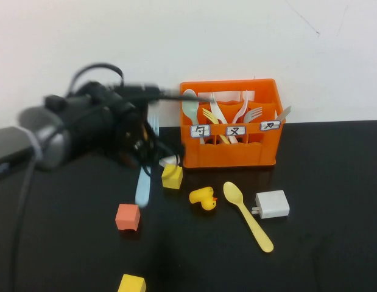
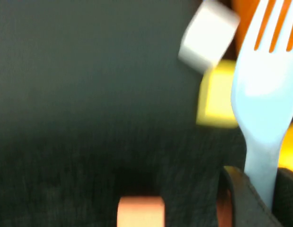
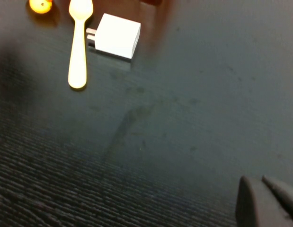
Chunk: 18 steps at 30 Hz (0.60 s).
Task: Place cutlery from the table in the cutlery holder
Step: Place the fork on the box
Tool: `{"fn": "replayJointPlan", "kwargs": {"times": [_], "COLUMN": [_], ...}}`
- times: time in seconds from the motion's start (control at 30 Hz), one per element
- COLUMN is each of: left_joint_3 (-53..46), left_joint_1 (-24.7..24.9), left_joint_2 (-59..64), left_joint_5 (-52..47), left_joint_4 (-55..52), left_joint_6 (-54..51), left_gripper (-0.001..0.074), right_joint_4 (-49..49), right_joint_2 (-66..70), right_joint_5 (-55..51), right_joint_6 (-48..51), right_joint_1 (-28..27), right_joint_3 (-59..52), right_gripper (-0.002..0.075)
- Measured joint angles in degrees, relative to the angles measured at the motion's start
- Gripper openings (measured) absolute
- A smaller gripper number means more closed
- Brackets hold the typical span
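From the high view, my blurred left gripper (image 1: 142, 143) clamps the pale blue plastic fork (image 1: 144, 182), hanging beside the orange plastic crate (image 1: 231, 152). In my left wrist view, its handle is half hidden between my fingers (image 2: 241, 198). In my right wrist view, my right gripper (image 3: 267, 203), closed and cut off, overlooks the yellow plastic spoon (image 3: 78, 42) beside a white charger block (image 3: 117, 36).

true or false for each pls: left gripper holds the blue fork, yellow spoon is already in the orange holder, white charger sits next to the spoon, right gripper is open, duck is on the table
1. The left gripper holds the pale blue fork. True.
2. The yellow spoon is already in the orange cutlery holder. False: it lies on the black table, in front of the holder.
3. The white charger sits beside the spoon. True.
4. The right gripper is open. False: it is shut and empty, above bare table.
5. The yellow duck is on the table. True.
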State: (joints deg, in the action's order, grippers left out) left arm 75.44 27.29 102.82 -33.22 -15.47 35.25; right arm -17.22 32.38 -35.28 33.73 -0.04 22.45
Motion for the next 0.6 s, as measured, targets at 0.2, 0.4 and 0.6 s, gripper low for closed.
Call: {"fn": "replayJointPlan", "kwargs": {"times": [0.2, 0.4, 0.6], "left_joint_3": [-0.1, -0.2, -0.5], "left_joint_1": [0.0, 0.0, 0.0], "left_joint_2": [-6.7, -8.6, -6.8], "left_joint_5": [10.6, 27.1, 45.8], "left_joint_4": [-5.8, -6.4, -10.0], "left_joint_6": [6.1, 8.2, 8.3], "left_gripper": [0.0105, 0.0105, 0.0105], "right_joint_4": [0.0, 0.0, 0.0], "right_joint_2": [0.0, 0.0, 0.0], "right_joint_5": [0.1, 0.1, 0.1], "right_joint_6": [0.0, 0.0, 0.0], "right_joint_1": [0.0, 0.0, 0.0], "right_joint_3": [0.0, 0.0, 0.0], "right_gripper": [-0.0002, -0.0002, -0.0002]}}
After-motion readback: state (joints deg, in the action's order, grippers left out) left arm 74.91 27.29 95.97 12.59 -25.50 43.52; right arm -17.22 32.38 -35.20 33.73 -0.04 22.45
